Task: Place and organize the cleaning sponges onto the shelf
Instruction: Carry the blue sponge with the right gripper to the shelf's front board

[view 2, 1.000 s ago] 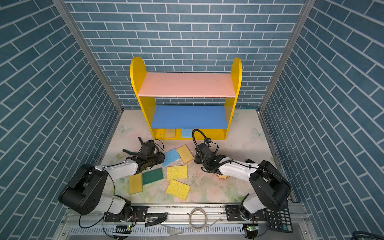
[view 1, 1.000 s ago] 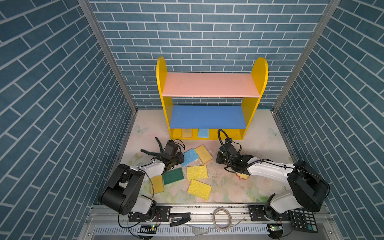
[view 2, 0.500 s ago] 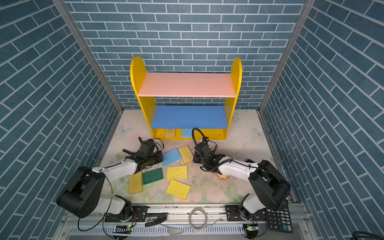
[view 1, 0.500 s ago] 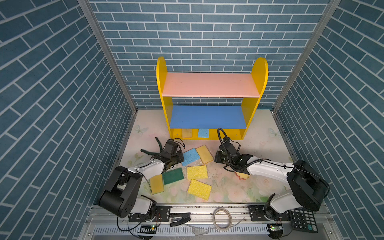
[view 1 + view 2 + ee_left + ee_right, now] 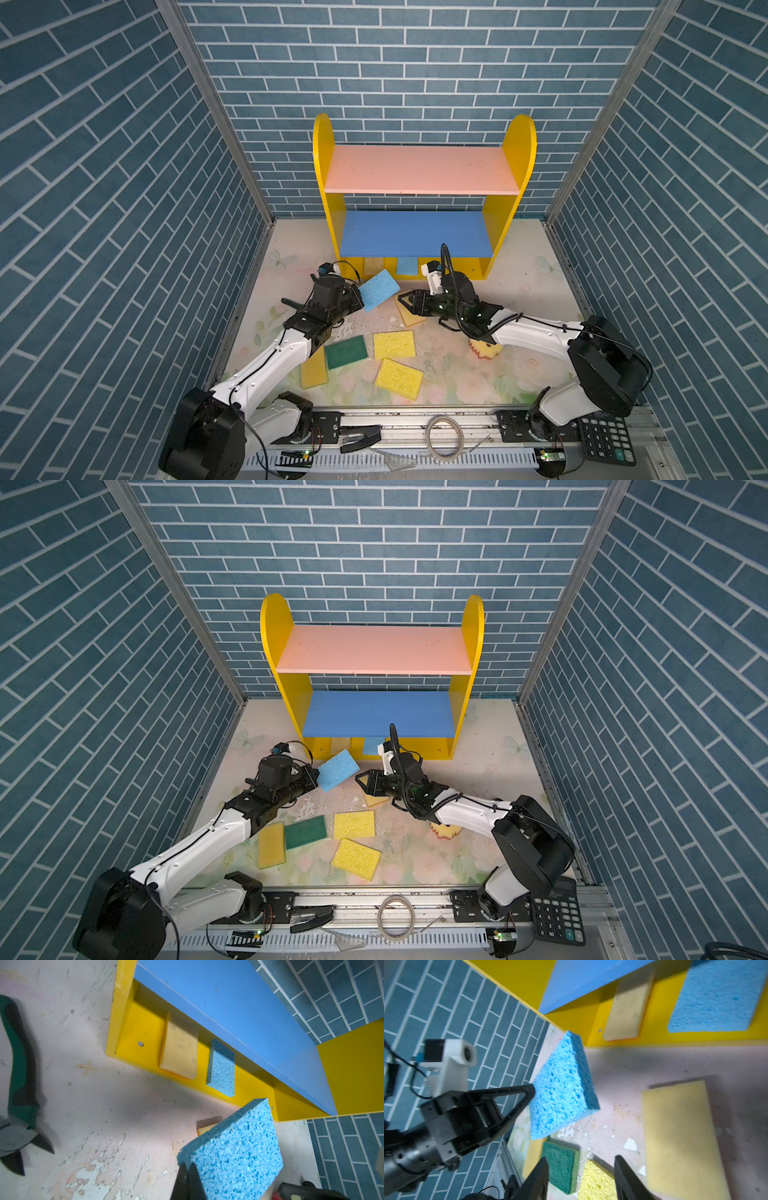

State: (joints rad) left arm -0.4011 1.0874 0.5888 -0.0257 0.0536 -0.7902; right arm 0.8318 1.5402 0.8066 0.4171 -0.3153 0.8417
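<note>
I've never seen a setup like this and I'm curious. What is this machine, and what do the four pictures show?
It is a pair of robot arms, left arm and right arm, each ending in a pincer gripper. Two pictures look down on the whole table; two come from cameras on the wrists. The left gripper is shut on a blue sponge, held off the table. The right gripper is open and empty, near a pale sponge. The shelf holds a tan sponge and a second blue one on its bottom board. A green sponge and yellow sponges lie loose.
</note>
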